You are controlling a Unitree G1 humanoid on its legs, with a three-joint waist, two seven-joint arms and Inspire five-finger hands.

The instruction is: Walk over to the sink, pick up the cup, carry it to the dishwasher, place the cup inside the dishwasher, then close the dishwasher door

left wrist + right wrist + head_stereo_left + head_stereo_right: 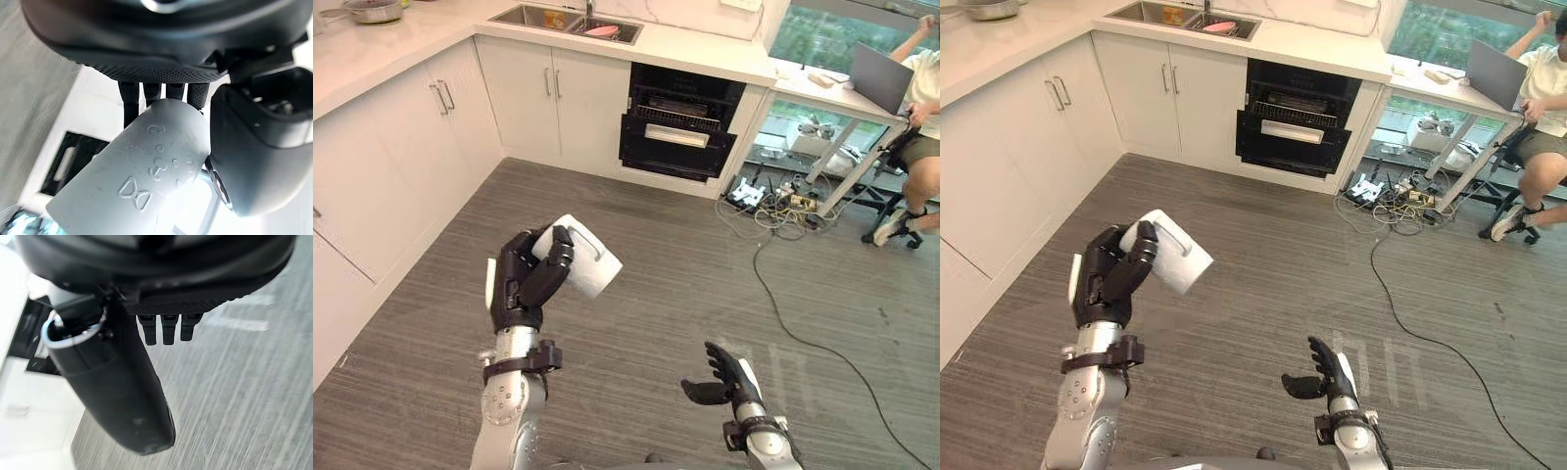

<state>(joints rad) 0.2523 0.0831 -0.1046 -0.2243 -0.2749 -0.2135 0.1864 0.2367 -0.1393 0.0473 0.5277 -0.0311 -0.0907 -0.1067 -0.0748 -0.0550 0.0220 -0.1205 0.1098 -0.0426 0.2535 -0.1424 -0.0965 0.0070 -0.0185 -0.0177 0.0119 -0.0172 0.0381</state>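
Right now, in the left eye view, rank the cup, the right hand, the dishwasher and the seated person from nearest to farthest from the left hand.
1. cup: gripped in the left hand itself.
2. right hand: open, low and to the right.
3. dishwasher: well ahead, slightly right, door open.
4. person: seated, far right.

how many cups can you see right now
1. The white cup is gripped in the left hand, above the floor, away from the dishwasher. More could be hidden in the sink, where a pink item lies.
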